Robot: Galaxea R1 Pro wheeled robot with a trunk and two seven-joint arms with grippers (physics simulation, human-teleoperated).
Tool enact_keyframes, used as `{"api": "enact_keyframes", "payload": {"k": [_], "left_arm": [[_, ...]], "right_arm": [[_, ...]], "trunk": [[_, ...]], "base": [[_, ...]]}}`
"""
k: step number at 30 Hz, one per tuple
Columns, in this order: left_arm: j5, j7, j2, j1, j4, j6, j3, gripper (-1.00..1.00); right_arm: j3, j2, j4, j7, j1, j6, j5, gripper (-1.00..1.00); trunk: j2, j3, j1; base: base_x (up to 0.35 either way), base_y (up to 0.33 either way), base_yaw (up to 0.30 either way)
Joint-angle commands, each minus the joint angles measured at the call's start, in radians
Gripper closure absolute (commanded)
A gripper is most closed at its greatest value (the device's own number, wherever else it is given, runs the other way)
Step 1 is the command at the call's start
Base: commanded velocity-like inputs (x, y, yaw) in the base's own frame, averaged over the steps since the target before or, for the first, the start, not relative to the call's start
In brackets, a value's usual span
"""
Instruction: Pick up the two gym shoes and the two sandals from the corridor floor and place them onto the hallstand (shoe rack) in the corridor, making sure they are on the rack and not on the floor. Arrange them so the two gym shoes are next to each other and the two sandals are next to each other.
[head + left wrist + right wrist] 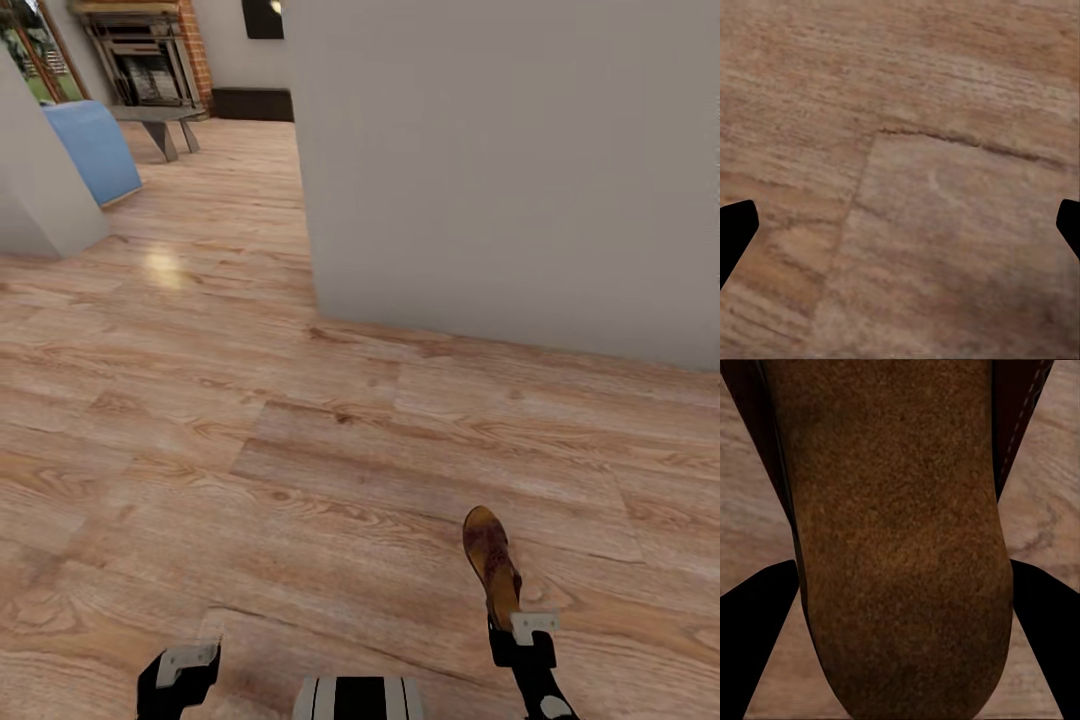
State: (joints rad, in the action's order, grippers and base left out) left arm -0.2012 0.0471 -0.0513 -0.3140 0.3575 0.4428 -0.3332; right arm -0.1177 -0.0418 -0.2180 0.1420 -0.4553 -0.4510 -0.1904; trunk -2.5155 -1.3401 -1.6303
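1. The floor [300, 430], light wood-grain planks, ran from the near foreground back into a farther room.
2. A pale wall [500, 170] stood ahead and to the right, its corner meeting the floor near the middle of the head view.
3. A second pale wall [35, 190] edged the scene on the left.
4. Beyond it, a blue seat [95, 150] stood on the floor, and farther back a grey bench [160, 120] sat before a brick fireplace [150, 55].
5. The right tool [515, 625] showed at the lower right of the head view, clamped on one sandal [492, 565].
6. That sandal was held off the floor, its toe pointing away from the robot and up the head view.
7. In the right wrist view the sandal's tan footbed [896, 547] ran out between the two dark fingers [757, 637], with darker brown leather along both edges.
8. The left tool [900, 232] hung over bare floor, its fingers well apart with nothing between them.
9. In the head view the left tool [185, 665] sat at the lower left, well apart from the sandal.
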Motion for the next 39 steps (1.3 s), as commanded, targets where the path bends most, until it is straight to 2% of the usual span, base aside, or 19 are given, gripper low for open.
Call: {"api": "enact_keyframes", "payload": {"k": [1, 6, 8, 11, 24, 39], "left_arm": [[-0.008, 0.004, 0.001, 0.007, -0.002, 0.007, -0.008, -1.00], [0.004, 0.002, 0.000, 0.049, -0.004, 0.019, -0.009, -1.00], [0.026, 0.002, -0.002, 0.063, -0.004, 0.024, -0.009, -1.00], [0.038, 0.003, -0.006, 0.070, -0.005, 0.026, -0.007, -1.00], [0.043, 0.004, -0.003, 0.072, -0.006, 0.027, -0.005, -1.00], [0.043, 0.004, -0.004, 0.072, -0.007, 0.027, -0.006, -1.00]], "right_arm": [[-0.007, 0.000, 0.012, 0.003, 0.001, -0.014, -0.011, 1.00], [-0.007, 0.000, 0.084, 0.004, 0.010, -0.085, -0.011, 1.00], [-0.007, 0.000, 0.124, 0.006, 0.014, -0.128, -0.011, 1.00], [-0.007, 0.000, 0.143, 0.007, 0.016, -0.146, -0.010, 1.00], [-0.007, 0.000, 0.149, 0.007, 0.017, -0.147, -0.009, 1.00], [-0.008, 0.001, 0.148, 0.006, 0.017, -0.147, -0.008, 1.00]], "trunk": [[0.000, 0.005, 0.001], [0.001, 0.032, 0.003], [0.002, 0.043, 0.004], [0.002, 0.059, 0.005], [0.005, 0.129, 0.011], [0.009, 0.190, 0.018]], "base": [[0.000, 0.000, 0.000], [0.000, 0.000, 0.000], [0.000, 0.000, 0.000], [0.000, 0.000, 0.000], [0.000, 0.000, 0.000], [0.000, 0.000, 0.000]]}}
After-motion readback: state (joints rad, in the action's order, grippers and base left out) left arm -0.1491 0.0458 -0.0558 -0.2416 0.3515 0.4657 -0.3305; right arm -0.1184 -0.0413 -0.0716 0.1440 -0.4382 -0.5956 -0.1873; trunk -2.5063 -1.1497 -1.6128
